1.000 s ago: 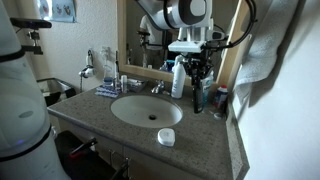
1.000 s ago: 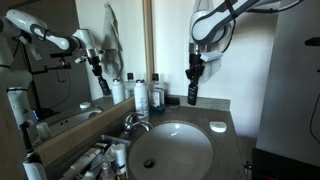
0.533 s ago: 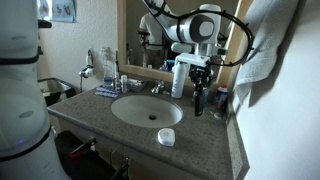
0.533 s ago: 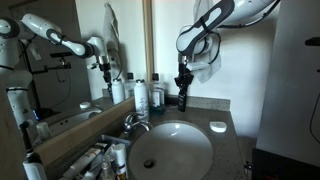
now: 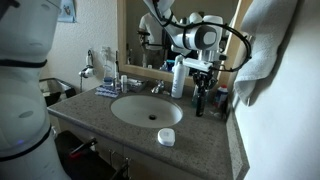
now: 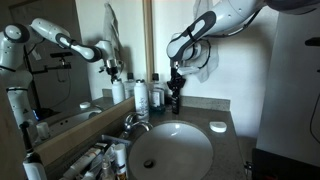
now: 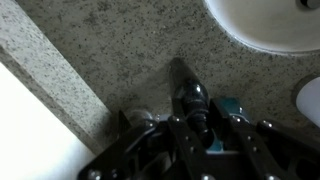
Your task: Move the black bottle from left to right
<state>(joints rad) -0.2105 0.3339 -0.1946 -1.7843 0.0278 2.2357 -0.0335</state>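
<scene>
The black bottle (image 5: 198, 101) is small, slim and upright at the back of the granite counter, beside the basin (image 5: 146, 110). It also shows in the exterior view (image 6: 174, 99) and the wrist view (image 7: 189, 98). My gripper (image 5: 200, 84) is shut on its upper part from above, with a finger on each side (image 7: 196, 128), and it also shows in the exterior view (image 6: 175, 83). The bottle's base is at or just above the counter. A tall white bottle (image 5: 178, 78) stands beside it and a translucent teal bottle (image 5: 221, 101) between the two.
A faucet (image 5: 157, 88) stands behind the basin. A small white dish (image 5: 166, 137) lies at the counter's front edge. A mirror and wall close off the back. A towel (image 5: 262, 55) hangs at the side. Toiletries (image 5: 105, 72) stand at the counter's far end.
My gripper has carried the black bottle across the back of the counter toward the white and teal bottles and lowered it toward the counter.
</scene>
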